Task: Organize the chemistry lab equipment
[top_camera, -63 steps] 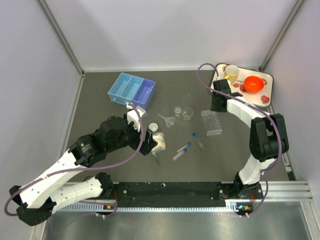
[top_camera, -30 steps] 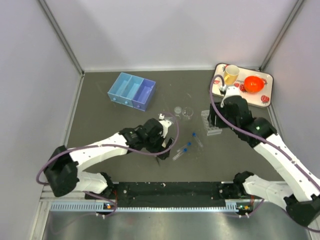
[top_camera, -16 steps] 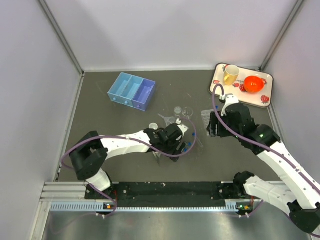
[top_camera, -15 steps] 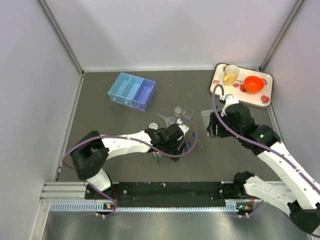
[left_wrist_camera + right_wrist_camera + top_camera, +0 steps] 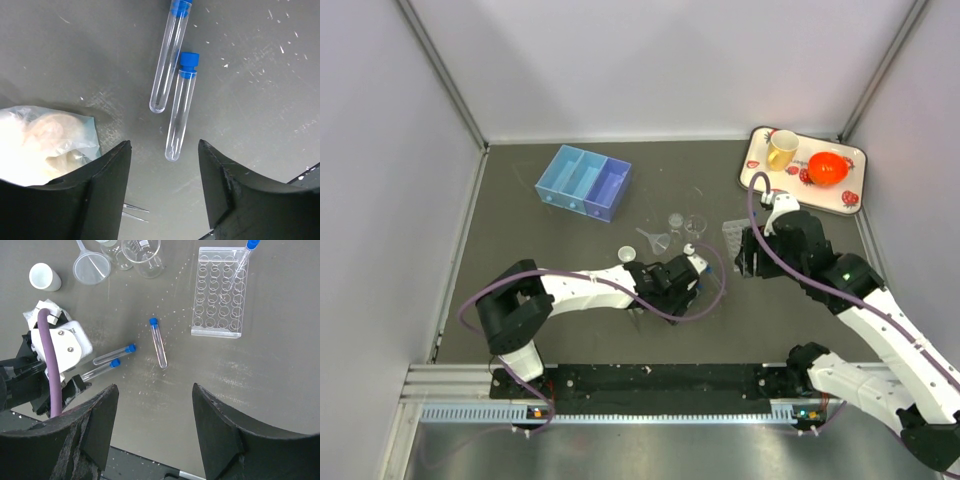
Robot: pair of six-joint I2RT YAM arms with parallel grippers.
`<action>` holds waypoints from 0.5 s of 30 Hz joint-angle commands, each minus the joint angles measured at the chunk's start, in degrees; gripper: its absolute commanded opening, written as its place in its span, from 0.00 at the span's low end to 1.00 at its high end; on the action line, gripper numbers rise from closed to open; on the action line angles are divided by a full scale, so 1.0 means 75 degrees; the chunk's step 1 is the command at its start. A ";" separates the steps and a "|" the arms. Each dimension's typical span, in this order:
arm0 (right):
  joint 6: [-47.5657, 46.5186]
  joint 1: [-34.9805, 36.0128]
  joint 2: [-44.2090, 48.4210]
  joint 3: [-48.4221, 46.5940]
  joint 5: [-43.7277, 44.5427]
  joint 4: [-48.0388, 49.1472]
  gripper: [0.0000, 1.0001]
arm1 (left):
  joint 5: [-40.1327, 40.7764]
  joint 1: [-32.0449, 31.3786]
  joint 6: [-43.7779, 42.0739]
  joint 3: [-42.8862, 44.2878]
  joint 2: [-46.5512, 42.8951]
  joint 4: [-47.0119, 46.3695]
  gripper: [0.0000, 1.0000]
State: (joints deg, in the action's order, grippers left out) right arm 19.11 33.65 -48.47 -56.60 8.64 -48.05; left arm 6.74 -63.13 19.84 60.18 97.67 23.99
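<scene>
My left gripper point(image 5: 162, 150) is open and empty, low over the table. Two blue-capped tubes point(image 5: 181, 107) point(image 5: 170, 55) lie side by side just ahead of its jaws. The bag of white material point(image 5: 40, 142) lies by its left finger. My right gripper point(image 5: 154, 387) is open and empty, high above the table. Below it lie the two tubes point(image 5: 114, 355), a third loose tube point(image 5: 158, 342) and the clear rack point(image 5: 219, 291) with one tube point(image 5: 245, 257) standing in it. The funnel point(image 5: 91, 267) and two beakers point(image 5: 141, 255) stand beyond. The blue tray point(image 5: 583, 182) sits far left.
The strawberry-patterned tray point(image 5: 850, 160) at the back right holds a yellow mug point(image 5: 782, 149) and an orange bowl point(image 5: 828, 167). A small white cup point(image 5: 627, 254) stands by the funnel point(image 5: 658, 240). Thin metal tweezers point(image 5: 135, 212) lie under my left gripper. The left arm point(image 5: 590, 285) stretches across the table's front middle.
My left gripper has moved right, from over the bag to the two tubes. My right arm has swung from the strawberry tray to above the rack.
</scene>
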 commanded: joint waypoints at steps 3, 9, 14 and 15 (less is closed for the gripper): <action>0.0041 0.0084 0.0158 0.0000 -0.0121 0.0102 0.61 | 0.0191 -0.0090 0.0051 0.0015 0.0138 -0.0280 0.45; 0.0041 0.0084 0.0204 0.0011 -0.0227 0.0102 0.61 | 0.0284 -0.0277 0.0133 -0.0067 0.0360 -0.0327 0.41; 0.0053 0.0095 0.0228 0.0070 -0.0273 0.0091 0.61 | 0.0296 -0.0406 0.0214 -0.0138 0.0513 -0.0374 0.40; 0.0065 0.0096 0.0240 0.0093 -0.0250 0.0102 0.61 | 0.0296 -0.0441 0.0226 -0.0138 0.0524 -0.0421 0.40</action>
State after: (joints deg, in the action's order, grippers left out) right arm 19.14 33.65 -48.31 -56.58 7.33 -48.05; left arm 8.54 -65.52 20.27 60.01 100.53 22.92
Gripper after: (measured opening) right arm 0.613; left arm 0.407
